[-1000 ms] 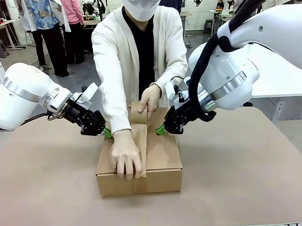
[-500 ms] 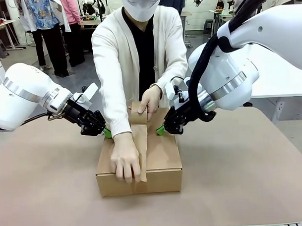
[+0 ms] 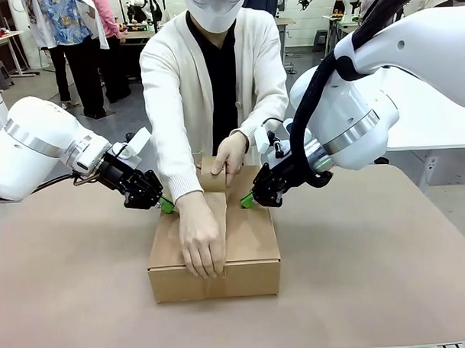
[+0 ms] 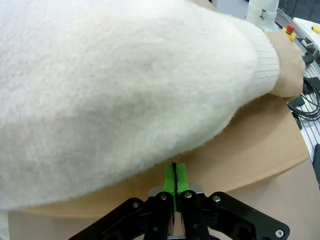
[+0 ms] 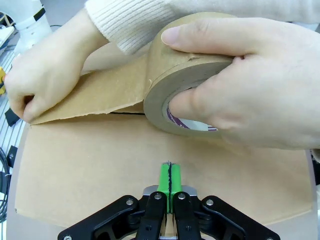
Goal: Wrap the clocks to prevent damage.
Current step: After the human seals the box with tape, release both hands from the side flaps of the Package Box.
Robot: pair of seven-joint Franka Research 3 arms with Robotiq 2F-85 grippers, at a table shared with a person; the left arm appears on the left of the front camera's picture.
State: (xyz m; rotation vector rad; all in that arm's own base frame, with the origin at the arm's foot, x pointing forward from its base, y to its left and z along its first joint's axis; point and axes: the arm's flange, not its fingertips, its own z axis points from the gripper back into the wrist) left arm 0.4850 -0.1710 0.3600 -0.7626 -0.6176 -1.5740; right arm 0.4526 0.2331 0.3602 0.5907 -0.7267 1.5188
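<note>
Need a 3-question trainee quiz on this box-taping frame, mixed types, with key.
1. True or false: both arms' jaws are shut, tips at the carton top.
2. The person's farther hand holds: A) tape roll B) scissors C) bubble wrap.
3. Where does the other hand press the tape strip?
Key: 1 true; 2 A; 3 at the carton's near top edge.

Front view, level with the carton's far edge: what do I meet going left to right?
left arm → left gripper, shut → brown tape roll → right gripper, shut → right arm
</note>
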